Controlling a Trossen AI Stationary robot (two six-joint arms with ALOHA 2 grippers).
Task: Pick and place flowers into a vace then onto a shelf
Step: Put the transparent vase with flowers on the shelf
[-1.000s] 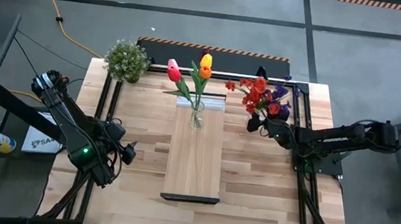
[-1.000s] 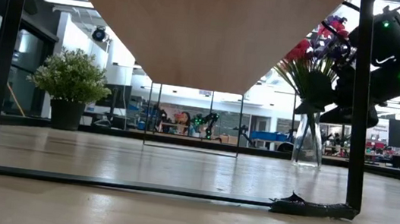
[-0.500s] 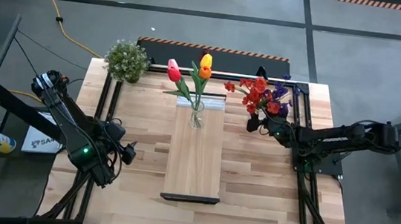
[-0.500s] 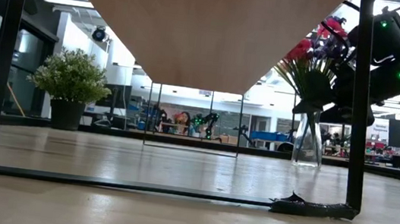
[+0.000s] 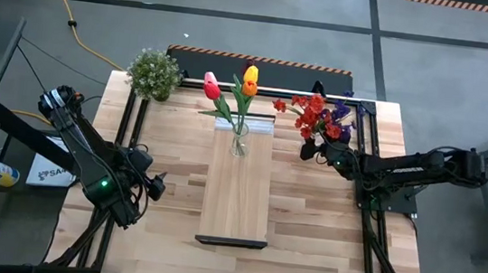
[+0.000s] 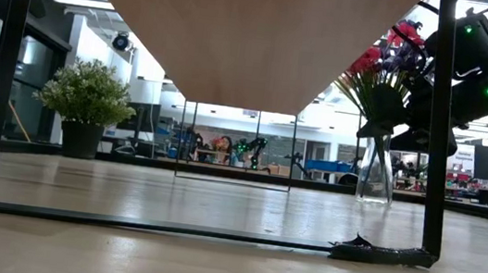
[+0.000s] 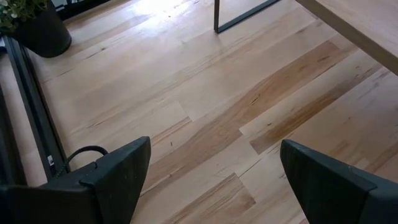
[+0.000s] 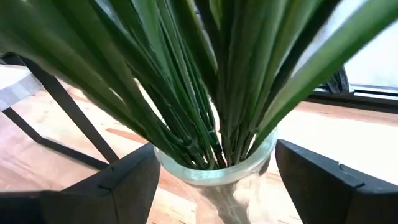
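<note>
Flowers (image 5: 321, 117) stood in their vase (image 8: 216, 177) at two o'clock; your right gripper (image 8: 214, 180) straddled it, fingers apart — next, close.

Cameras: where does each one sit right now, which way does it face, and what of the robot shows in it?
High: overhead, straight down; both arms, shelf.
Low: table height, under the shelf, facing the room; right arm.
Left wrist: over bare tabletop; open left gripper.
Right wrist: close at the vase rim; open right gripper straddles it.
Shared: high and low both show the potted plant.
</note>
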